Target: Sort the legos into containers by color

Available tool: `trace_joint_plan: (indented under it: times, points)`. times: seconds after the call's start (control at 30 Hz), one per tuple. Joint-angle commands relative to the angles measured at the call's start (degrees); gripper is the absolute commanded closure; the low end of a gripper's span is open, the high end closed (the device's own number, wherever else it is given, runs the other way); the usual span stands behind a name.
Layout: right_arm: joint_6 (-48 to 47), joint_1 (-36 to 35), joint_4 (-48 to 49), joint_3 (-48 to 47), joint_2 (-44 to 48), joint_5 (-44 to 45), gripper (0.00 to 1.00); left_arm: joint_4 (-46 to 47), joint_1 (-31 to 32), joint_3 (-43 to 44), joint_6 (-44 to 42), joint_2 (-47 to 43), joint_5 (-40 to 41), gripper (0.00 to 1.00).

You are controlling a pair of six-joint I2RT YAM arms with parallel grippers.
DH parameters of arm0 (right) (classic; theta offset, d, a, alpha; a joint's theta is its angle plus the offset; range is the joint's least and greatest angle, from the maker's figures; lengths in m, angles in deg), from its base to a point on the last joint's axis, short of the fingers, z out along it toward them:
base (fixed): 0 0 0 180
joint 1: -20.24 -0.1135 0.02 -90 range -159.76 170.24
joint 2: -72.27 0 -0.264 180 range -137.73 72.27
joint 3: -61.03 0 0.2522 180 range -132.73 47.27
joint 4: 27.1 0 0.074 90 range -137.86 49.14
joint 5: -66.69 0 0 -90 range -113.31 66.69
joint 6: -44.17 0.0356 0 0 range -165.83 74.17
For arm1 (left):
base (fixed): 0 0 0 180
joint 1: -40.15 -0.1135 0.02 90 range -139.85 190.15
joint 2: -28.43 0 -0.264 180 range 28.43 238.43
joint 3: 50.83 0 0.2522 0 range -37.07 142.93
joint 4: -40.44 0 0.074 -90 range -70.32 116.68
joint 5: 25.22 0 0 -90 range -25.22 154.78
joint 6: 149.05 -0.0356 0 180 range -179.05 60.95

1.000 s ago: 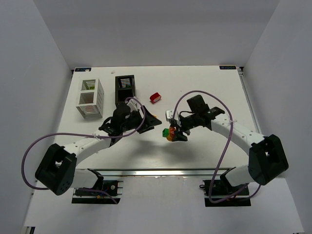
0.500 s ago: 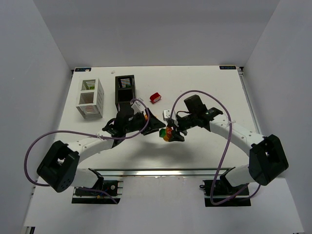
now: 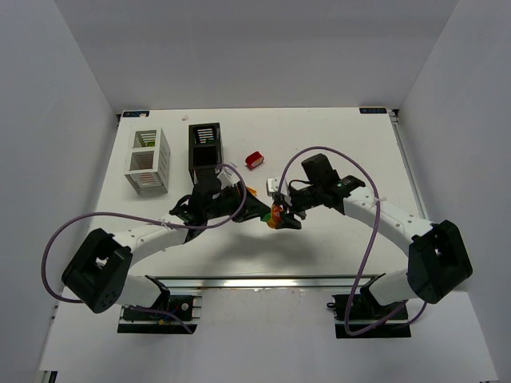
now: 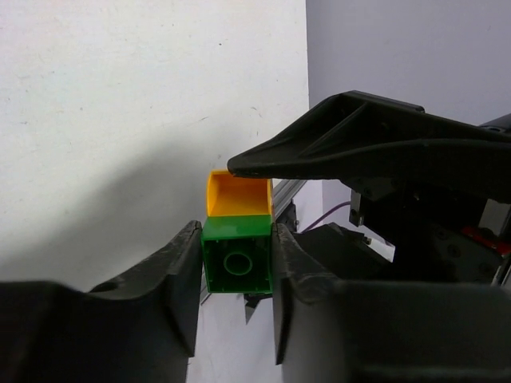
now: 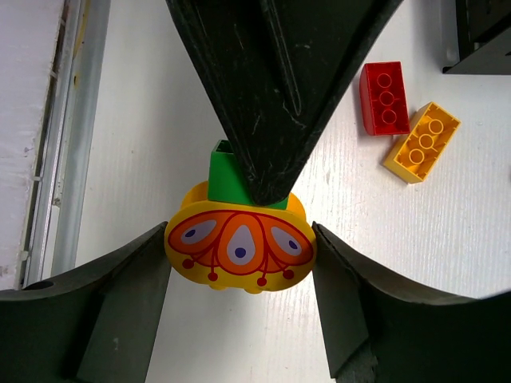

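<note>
Overhead; close wrist views, same brick point(image 4: 237, 259)

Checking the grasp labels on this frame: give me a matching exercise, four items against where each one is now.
Items:
1. green brick
2. round yellow-orange piece
3. red brick
4. white container

Places:
A. lying on the table beside an orange-yellow brick
B. gripped by the right hand
C. standing left of the black container in the top view
D. gripped by the left hand

Pairs: 1-D, 2-B, 3-A, 4-C.
</note>
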Motion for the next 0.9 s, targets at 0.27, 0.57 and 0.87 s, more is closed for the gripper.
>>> trace_joint_plan:
  times: [0.27, 0.57, 0.87]
  points:
    - [-0.55, -0.13, 1.10, -0.73, 1.41, -0.06, 1.00, -5.58, -2.02, 1.87, -3.64, -3.19, 2.05, 1.00]
    - [-0.38, -0.13, 1.27, 1.64, 3.25, 0.03, 1.00, -19.88, -16.79, 11.17, -12.50, -7.43, -0.14, 1.00]
    - [0.33, -0.13, 1.62, 1.03, 3.52, 0.12, 1.00, -32.12, -23.13, 34.70, -23.06, 4.69, 16.35, 1.00]
